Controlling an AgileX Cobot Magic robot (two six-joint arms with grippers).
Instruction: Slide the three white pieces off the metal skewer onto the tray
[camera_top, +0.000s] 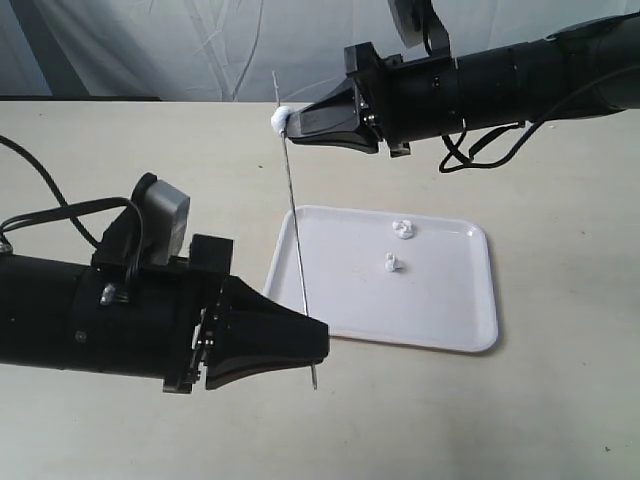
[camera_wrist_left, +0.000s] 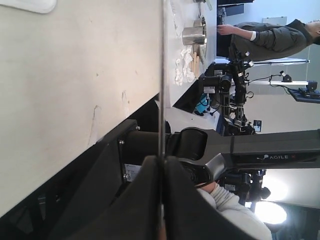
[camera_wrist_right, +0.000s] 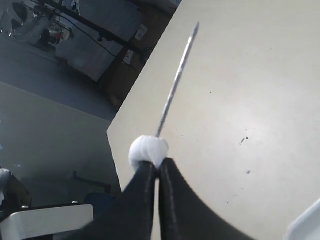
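Observation:
The thin metal skewer (camera_top: 294, 222) runs from low centre up past the tray's left edge. My left gripper (camera_top: 322, 343) is shut on its lower end; in the left wrist view the rod (camera_wrist_left: 161, 75) rises from between the closed jaws (camera_wrist_left: 162, 165). One white piece (camera_top: 280, 121) sits high on the skewer. My right gripper (camera_top: 292, 126) is pinched on the side of that lump (camera_wrist_right: 148, 150), fingertips (camera_wrist_right: 156, 167) touching it. Two other white pieces (camera_top: 403, 229) (camera_top: 391, 264) lie on the white tray (camera_top: 470, 330).
The beige table (camera_top: 560, 400) stretches round the tray. The skewer's pointed tip (camera_wrist_right: 195, 26) sticks out beyond the lump. The table's far edge, with other lab gear beyond it, shows in both wrist views.

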